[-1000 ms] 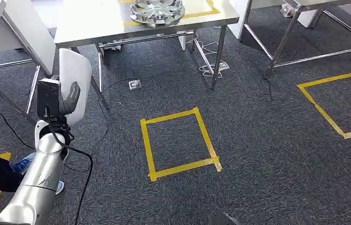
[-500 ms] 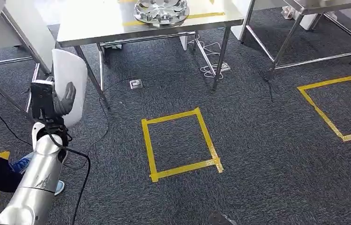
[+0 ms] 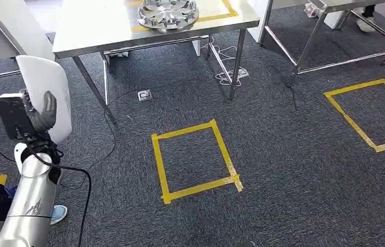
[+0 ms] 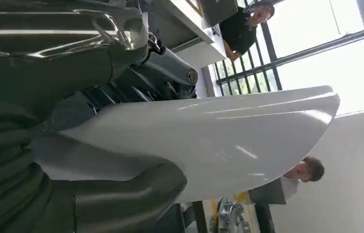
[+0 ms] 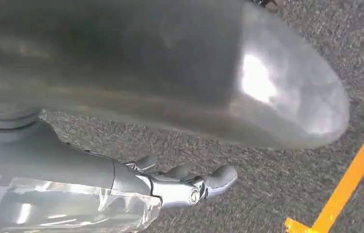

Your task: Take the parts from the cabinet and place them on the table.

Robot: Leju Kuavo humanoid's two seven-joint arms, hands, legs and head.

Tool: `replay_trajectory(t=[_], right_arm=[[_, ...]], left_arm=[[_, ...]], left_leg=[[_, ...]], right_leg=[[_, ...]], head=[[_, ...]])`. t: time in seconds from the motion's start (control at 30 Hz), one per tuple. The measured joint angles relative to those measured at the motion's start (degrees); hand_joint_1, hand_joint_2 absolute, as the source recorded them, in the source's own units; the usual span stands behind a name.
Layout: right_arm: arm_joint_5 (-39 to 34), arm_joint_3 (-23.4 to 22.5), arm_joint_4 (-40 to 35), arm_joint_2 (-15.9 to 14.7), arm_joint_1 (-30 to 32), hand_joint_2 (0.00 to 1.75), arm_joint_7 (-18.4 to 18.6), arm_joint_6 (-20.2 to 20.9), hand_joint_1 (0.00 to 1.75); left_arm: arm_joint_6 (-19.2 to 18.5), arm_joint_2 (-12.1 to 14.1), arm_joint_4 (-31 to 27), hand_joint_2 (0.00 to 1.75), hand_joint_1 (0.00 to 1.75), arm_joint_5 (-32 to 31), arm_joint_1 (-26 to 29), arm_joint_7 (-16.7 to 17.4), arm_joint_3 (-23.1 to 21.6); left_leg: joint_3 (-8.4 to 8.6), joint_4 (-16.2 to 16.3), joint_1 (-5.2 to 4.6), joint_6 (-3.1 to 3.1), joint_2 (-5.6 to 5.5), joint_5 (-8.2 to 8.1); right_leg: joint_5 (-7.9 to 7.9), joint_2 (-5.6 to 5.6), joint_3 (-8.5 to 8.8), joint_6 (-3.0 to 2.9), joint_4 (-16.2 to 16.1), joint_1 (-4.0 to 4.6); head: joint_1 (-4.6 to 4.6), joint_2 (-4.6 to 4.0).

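At the far left of the head view we see our left robot hand (image 3: 43, 114) raised on its silver arm, gripping a white curved panel (image 3: 46, 92) that stands upright on edge. The grey thumb lies across the near face of the panel and the rest of the part rises above and beyond the robot hand. In the left wrist view the same white curved panel (image 4: 209, 141) is clamped between the thick thumb and the darker fingers (image 4: 136, 92) of the left robot hand (image 4: 121, 145), its glossy face running out away from the palm. A dark cable (image 3: 85, 180) trails from the wrist down over the grey carpet (image 3: 282, 170).

Ahead of the left robot hand and to its right stands a steel tabletop (image 3: 97, 25), well apart from the held panel. Near its front edge rests a silver wheel cover (image 3: 168, 13), partly on a yellow tape marking. On the carpet nearer us, to the right of the robot hand, lies a yellow tape rectangle (image 3: 194, 159), and a second yellow tape rectangle (image 3: 365, 113) lies farther right, beside the legs of another steel frame (image 3: 324, 36).

In the right wrist view our right robot hand (image 5: 189, 187) hangs over the carpet, its fingers stretched out with nothing between them.
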Motion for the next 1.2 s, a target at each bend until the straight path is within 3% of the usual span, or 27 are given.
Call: replay_trajectory(t=[0.03,0.07,0.13,0.17,0.2,0.23,0.27,0.33,0.37,0.4,0.43,0.5,0.53,0.57,0.67,0.7,0.73,0.8,0.83,0.87,0.9,0.93,1.0,1.03,1.07,1.1,1.2], right_arm=[[0.0,0.0,0.0,0.0,0.0,0.0,0.0,0.0,0.0],[0.0,0.0,0.0,0.0,0.0,0.0,0.0,0.0,0.0],[0.0,0.0,0.0,0.1,0.1,0.0,0.0,0.0,0.0],[0.0,0.0,0.0,0.1,0.1,0.0,0.1,0.0,0.0],[-0.1,0.0,0.0,0.0,0.1,0.0,0.1,-0.1,0.0],[-0.2,0.0,0.0,0.0,0.1,0.0,0.1,-0.1,0.0],[-0.3,0.0,0.0,0.0,0.1,0.0,0.1,-0.1,0.0],[-0.6,0.0,0.0,0.0,0.5,0.0,0.1,-0.2,0.0],[-0.8,0.0,0.0,0.0,0.6,0.0,0.0,-0.3,0.0],[-1.0,0.0,0.0,0.0,0.8,0.0,0.0,-0.3,0.0],[-1.0,0.0,0.0,0.0,0.9,0.0,0.0,-0.4,0.0],[-1.1,0.0,0.0,-0.1,1.0,0.0,0.0,-0.4,0.0],[-1.1,0.0,0.0,-0.2,0.9,0.0,0.0,-0.4,0.0],[-1.2,0.0,0.0,-0.2,1.0,0.0,-0.1,-0.5,0.0],[-1.3,0.0,0.1,-0.2,1.1,0.0,-0.1,-0.5,0.0],[-1.4,0.0,0.1,-0.1,1.1,0.0,-0.1,-0.5,0.0],[-1.4,0.0,0.1,-0.1,1.1,0.0,-0.1,-0.6,0.0],[-1.5,0.0,0.1,-0.1,1.1,0.0,-0.1,-0.7,0.0],[-1.6,0.0,0.1,-0.1,1.2,0.0,-0.1,-0.7,0.0],[-1.6,0.0,0.1,0.0,1.3,0.0,-0.1,-0.7,0.0],[-1.7,0.0,0.1,0.0,1.4,0.0,-0.1,-0.8,0.0],[-1.9,0.0,0.1,0.1,1.4,0.0,-0.1,-0.8,0.0],[-2.2,0.0,0.1,0.3,1.5,0.0,-0.1,-0.9,0.0],[-2.3,0.0,0.1,0.3,1.5,0.0,-0.2,-1.0,0.0],[-2.4,0.0,0.1,0.4,1.4,0.0,-0.2,-1.1,0.0],[-2.5,0.0,0.1,0.3,1.5,0.0,-0.2,-1.4,0.0],[-2.9,0.0,0.1,0.7,1.8,0.0,0.2,-2.3,0.0]], left_arm=[[0.0,0.2,-0.4,1.75,1.75,0.2,0.0,0.0,0.3],[0.0,0.3,-0.7,1.75,1.75,0.2,0.1,0.0,0.6],[0.0,0.5,-1.3,1.75,1.75,0.9,0.4,0.0,1.2],[0.0,0.7,-1.7,1.75,1.75,0.9,0.5,0.0,1.5],[0.0,0.7,-2.0,1.75,1.75,1.1,0.6,0.0,1.7],[0.0,0.7,-2.2,1.75,1.75,1.3,0.4,0.0,1.9],[0.1,0.7,-2.3,1.75,1.75,1.4,0.2,0.0,2.1],[0.2,0.7,-2.3,1.75,1.75,1.7,0.4,0.0,2.3],[0.3,0.7,-2.3,1.75,1.75,1.9,0.5,0.0,2.6],[0.6,0.7,-2.3,1.75,1.75,2.0,0.6,0.0,2.9],[0.7,0.7,-2.3,1.75,1.75,2.1,0.6,0.0,3.1],[0.9,0.7,-2.3,1.75,1.75,2.1,0.6,0.0,3.3],[0.9,0.7,-2.3,1.75,1.75,2.1,0.5,0.0,3.3],[1.0,0.7,-2.3,1.75,1.75,2.2,0.6,-0.1,3.5],[1.2,0.8,-2.5,1.75,1.75,2.6,0.6,-0.3,3.8],[1.2,0.9,-2.7,1.75,1.75,2.6,0.6,-0.3,4.0],[1.2,1.0,-2.8,1.75,1.75,2.6,0.6,-0.3,4.1],[1.2,1.3,-2.8,1.75,1.75,2.8,0.7,-0.4,4.5],[1.2,1.2,-2.8,1.75,1.75,2.8,0.9,-0.3,4.6],[1.2,1.2,-2.8,1.75,1.75,2.8,1.1,-0.4,4.6],[1.2,1.2,-2.8,1.75,1.75,2.8,1.2,-0.3,4.6],[1.2,1.2,-2.8,1.75,1.75,2.8,1.2,-0.3,4.6],[1.2,1.4,-2.8,1.75,1.75,2.8,1.0,-0.4,4.7],[1.3,1.4,-2.8,1.75,1.75,2.8,0.9,-0.4,4.7],[1.4,1.4,-2.6,1.75,1.75,2.8,0.6,-0.4,4.7],[1.5,1.4,-2.6,1.75,1.75,2.8,0.2,-0.4,4.7],[1.8,1.8,-2.6,1.75,1.75,2.7,0.0,-0.7,4.9]], left_leg=[[0.67,-0.4,-0.42,0.16,0.0,-1.09],[1.26,-1.3,-0.69,0.6,0.03,-1.28],[1.15,-1.4,-0.78,0.9,-0.04,-1.61],[1.52,-2.1,-0.71,1.16,-0.04,-1.45],[2.26,-2.7,-0.16,1.53,0.12,-1.16],[2.5,-2.9,-0.22,1.95,0.06,-1.2],[2.6,-2.9,-0.28,2.05,0.04,-1.27],[2.67,-2.9,-0.58,2.38,-0.04,-1.52],[2.76,-2.9,-0.67,2.43,-0.1,-1.6],[2.95,-2.9,-0.74,2.43,-0.18,-1.77],[3.2,-2.9,-0.76,2.3,-0.28,-1.95],[3.96,-2.8,-0.8,1.95,-0.31,-2.5],[3.97,-2.7,-1.1,1.66,-0.31,-2.8],[3.97,-2.5,-1.34,1.41,-0.34,-3.12],[4.04,-2.5,-1.08,0.85,-0.31,-3.43],[3.58,-2.0,-0.86,0.38,-0.28,-3.99],[2.91,-0.3,-0.8,-0.01,-0.24,-5.1],[-1.52,8.8,-0.41,-0.68,-0.23,-9.22],[-3.98,13.1,-0.28,-0.96,-0.23,-10.52],[-5.84,15.8,-0.1,-1.14,-0.2,-10.61],[-6.26,15.4,0.06,-1.22,-0.12,-9.27],[-5.32,12.5,0.16,-1.24,-0.03,-6.9],[-0.71,2.2,0.32,-0.99,-0.01,-0.7],[0.94,-1.0,0.31,-0.76,-0.05,-0.08],[1.47,-1.7,-0.27,-0.48,-0.04,-0.59],[1.57,-2.0,-0.4,0.04,0.07,-1.25],[2.09,-2.7,-0.42,0.83,-0.02,-1.27]], right_leg=[[-0.09,0.01,0.03,0.18,-0.1,0.43],[-0.16,0.01,-0.12,0.38,0.0,0.4],[-0.11,-0.13,-0.17,0.92,-0.3,0.37],[-0.18,-0.16,0.11,1.41,-0.6,0.54],[-0.62,-0.45,-0.32,1.47,0.2,0.4],[-1.71,-0.55,-1.4,1.22,2.6,0.47],[-3.22,-0.59,-3.59,0.94,6.7,0.41],[-6.17,-0.59,-9.42,0.72,16.9,0.41],[-6.22,-0.6,-10.8,0.97,18.7,0.4],[-5.17,-0.6,-10.8,1.38,17.6,0.41],[-3.27,-0.61,-9.39,1.88,14.1,0.41],[1.61,-0.77,-4.05,2.44,2.5,0.49],[2.3,-0.89,-2.75,1.89,-0.5,0.69],[2.5,-0.85,-2.28,1.38,-0.6,0.74],[2.3,-0.81,-2.26,0.62,-0.6,1.0],[2.37,-0.73,-1.98,0.35,-0.9,0.17],[2.15,-0.62,-1.83,0.02,-0.9,0.21],[1.89,-0.57,-1.51,-0.35,-0.8,0.21],[1.75,-0.56,-1.38,-0.48,-0.8,0.22],[1.53,-0.52,-1.21,-0.62,-0.8,0.22],[1.32,-0.44,-0.9,-0.62,-0.8,0.2],[0.99,-0.4,-0.49,-0.45,-0.8,0.18],[0.33,-0.3,0.73,-0.12,-0.8,0.13],[0.06,-0.28,0.98,0.13,-1.0,0.13],[-0.04,-0.28,0.79,0.4,-0.8,0.73],[0.04,-0.27,0.43,0.72,-0.8,0.51],[-0.37,-0.4,0.83,1.7,-1.2,0.67]], head=[[0.16,0.0],[-0.02,0.0],[-0.02,0.0],[-0.13,0.0],[-0.02,0.0],[0.0,0.0],[0.05,0.0],[0.09,0.0],[0.05,0.0],[0.07,0.0],[0.07,0.0],[0.09,0.0],[0.11,0.0],[-0.04,0.0],[0.05,0.0],[0.03,0.0],[-0.06,0.0],[-0.04,0.0],[-0.06,0.0],[-0.06,0.0],[-0.06,0.0],[-0.06,0.0],[-0.06,0.0],[0.02,0.0],[0.07,0.0],[-0.15,0.0],[-0.11,0.0]])
